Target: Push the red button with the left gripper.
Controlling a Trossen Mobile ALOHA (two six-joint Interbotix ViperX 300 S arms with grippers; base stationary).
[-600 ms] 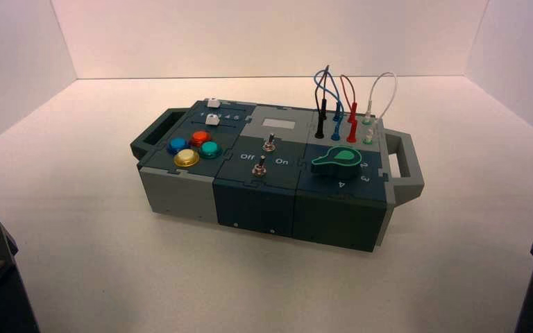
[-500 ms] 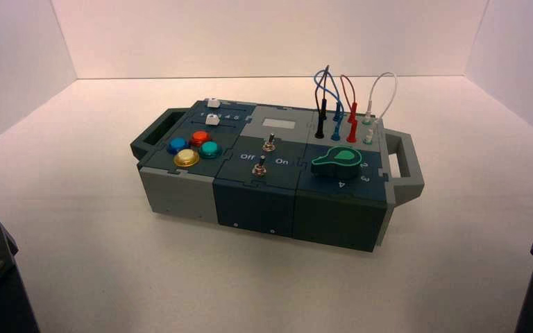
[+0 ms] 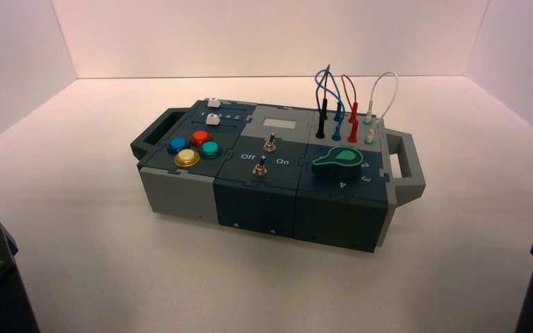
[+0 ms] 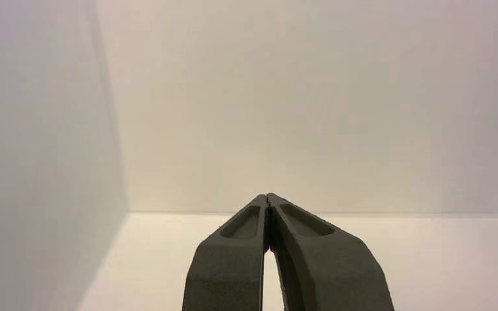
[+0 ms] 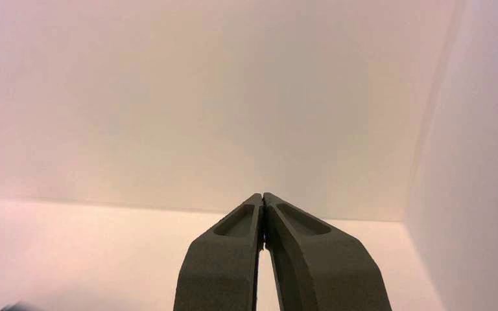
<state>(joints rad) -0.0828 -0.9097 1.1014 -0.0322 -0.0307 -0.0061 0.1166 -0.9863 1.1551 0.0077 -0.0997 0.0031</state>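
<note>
On the box [image 3: 264,211], the red button [image 3: 200,139] is seen among the blue, green and yellow buttons, still not touched by the left hand [image 4: 266,195], which is kept closed well apart, so the push is yet to be made.

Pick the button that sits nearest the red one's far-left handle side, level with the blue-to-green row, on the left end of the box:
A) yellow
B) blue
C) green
B: the blue button lies to the left of the red button, closest to the box's left handle, while the green and yellow ones lie farther from it.
</note>
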